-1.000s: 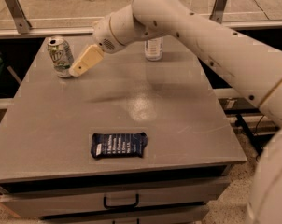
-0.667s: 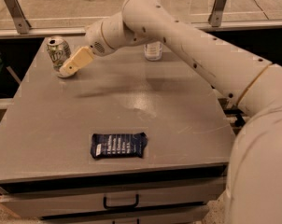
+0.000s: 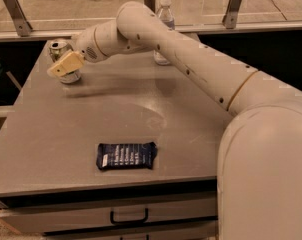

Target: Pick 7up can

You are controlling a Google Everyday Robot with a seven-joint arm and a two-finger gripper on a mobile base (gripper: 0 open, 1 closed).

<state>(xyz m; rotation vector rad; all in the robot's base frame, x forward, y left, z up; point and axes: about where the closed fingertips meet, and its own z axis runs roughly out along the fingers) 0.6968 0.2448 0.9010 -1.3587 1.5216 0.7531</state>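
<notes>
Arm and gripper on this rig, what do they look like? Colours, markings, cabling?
Arm: smooth off-white rounded shells, thin tan bands at the joints, small dark dots along the links, no loose cables showing. Gripper, at the can in the table's far left corner: pale yellow, blocky.

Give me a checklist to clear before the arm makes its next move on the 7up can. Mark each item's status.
1. 7up can upright, at the far left corner of the table: ok.
2. Gripper at the can, overlapping its front in this view: ok.
3. Can secured in the gripper: cannot tell.
4. Clear bottle standing apart from the can, behind the arm: ok.
5. Dark snack packet lying near the front edge, well away from the can: ok.
</notes>
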